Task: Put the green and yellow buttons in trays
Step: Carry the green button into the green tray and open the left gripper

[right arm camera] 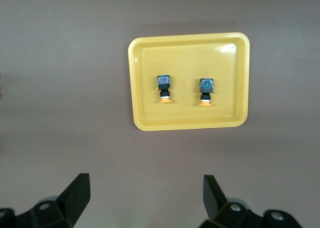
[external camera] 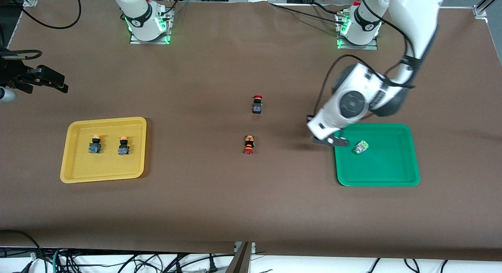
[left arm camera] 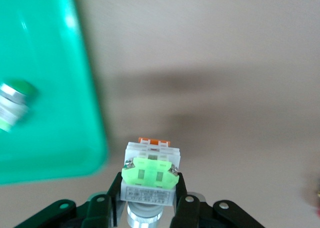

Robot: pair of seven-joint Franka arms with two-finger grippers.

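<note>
My left gripper (external camera: 333, 141) is shut on a whitish-grey button with a light green face (left arm camera: 150, 170). It holds the button well above the brown table, by the green tray's (external camera: 392, 175) rim on the side toward the table's middle. My hand hides this button in the front view. A second green button (external camera: 360, 147) lies in the green tray (left arm camera: 50, 153). Two yellow-capped buttons (external camera: 95, 144) (external camera: 124, 146) stand in the yellow tray (external camera: 78, 171). My right gripper (external camera: 55, 81) waits open and empty at the right arm's end of the table; its wrist view looks down on the yellow tray (right arm camera: 145, 118).
A black switch with a red cap (external camera: 257, 104) stands mid-table. An orange-and-black switch with a red cap (external camera: 248, 144) lies nearer the front camera. Cables hang along the table's front edge.
</note>
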